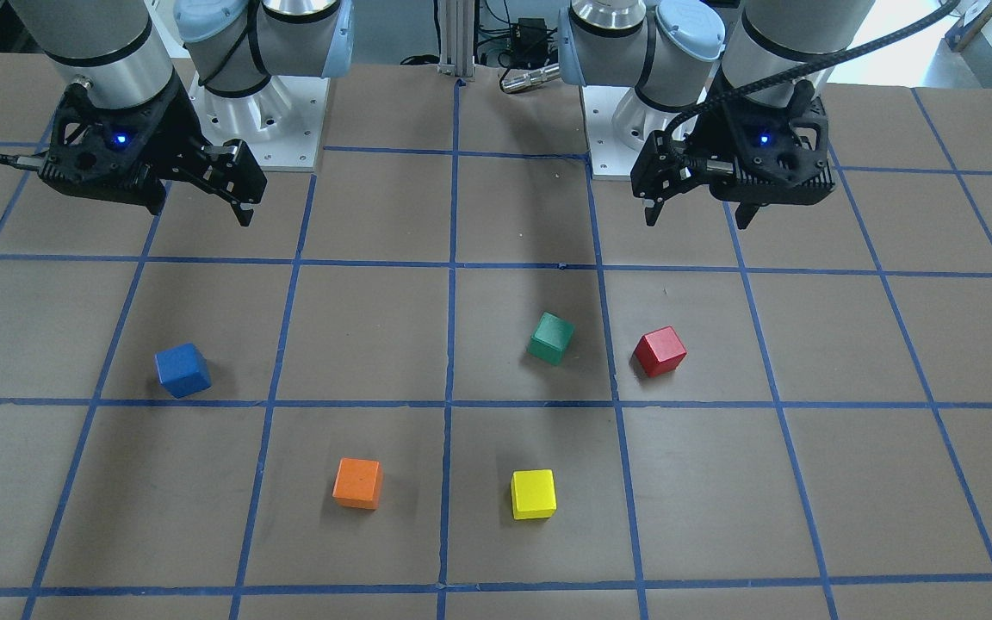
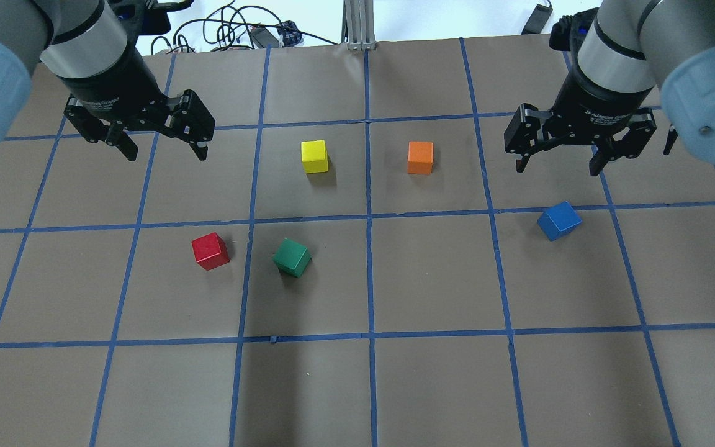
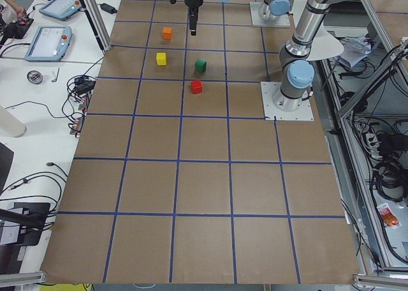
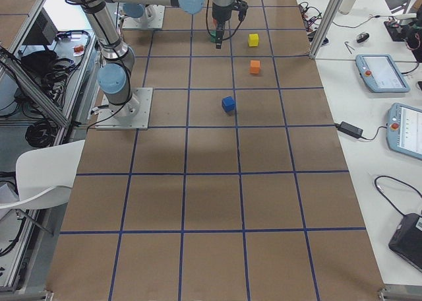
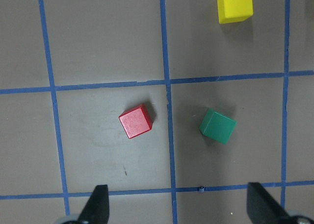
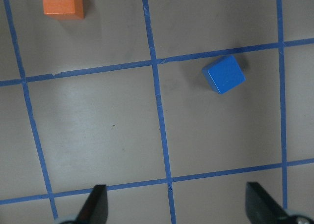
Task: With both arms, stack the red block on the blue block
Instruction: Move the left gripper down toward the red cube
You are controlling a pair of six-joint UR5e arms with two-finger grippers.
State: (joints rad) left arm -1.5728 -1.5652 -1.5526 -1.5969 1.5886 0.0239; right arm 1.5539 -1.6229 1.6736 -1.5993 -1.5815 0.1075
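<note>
The red block lies on the brown table on my left side, also in the overhead view and the left wrist view. The blue block lies on my right side, also in the overhead view and the right wrist view. My left gripper is open and empty, held above the table apart from the red block; it also shows in the front view. My right gripper is open and empty, above the table near the blue block; it also shows in the front view.
A green cube sits just beside the red block. A yellow cube and an orange cube lie in the middle, farther from my base. Blue tape lines grid the table. The arm bases stand at the table's near edge.
</note>
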